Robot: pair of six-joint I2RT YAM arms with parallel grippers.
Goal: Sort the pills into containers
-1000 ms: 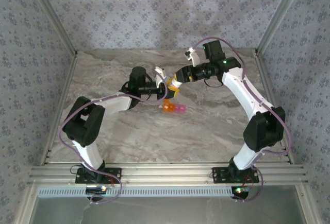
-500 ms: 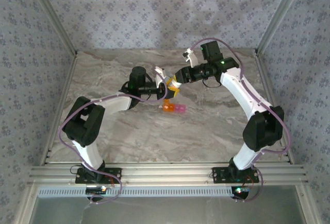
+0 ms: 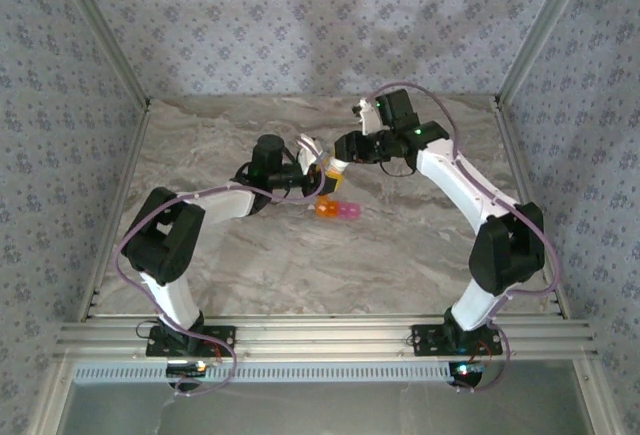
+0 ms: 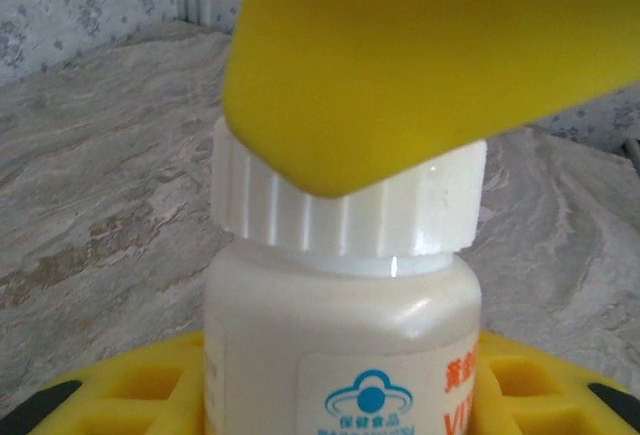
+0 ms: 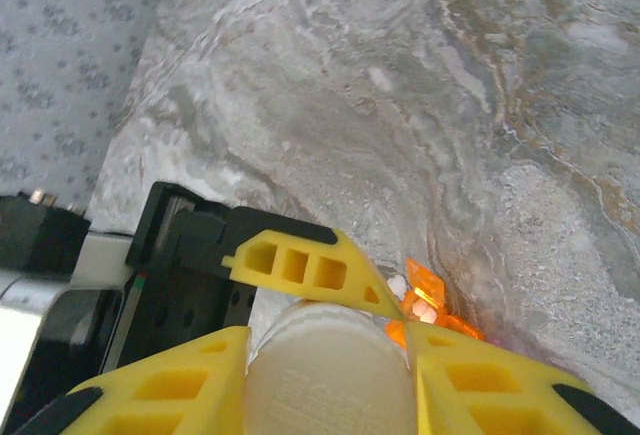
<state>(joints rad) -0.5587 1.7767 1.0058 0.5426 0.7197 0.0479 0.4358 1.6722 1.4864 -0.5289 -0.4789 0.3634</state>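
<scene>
Grey-beige marbled stone-look tabletop (image 3: 400, 255), matte; I read the lighting as soft and even. Pale blue-grey wallpapered walls with a small floral print (image 3: 300, 25) enclose it at the back and on both sides. Silver aluminium corner posts (image 3: 105, 40) slant up at left and right. A ribbed aluminium rail (image 3: 320, 333) runs along the near edge.
</scene>
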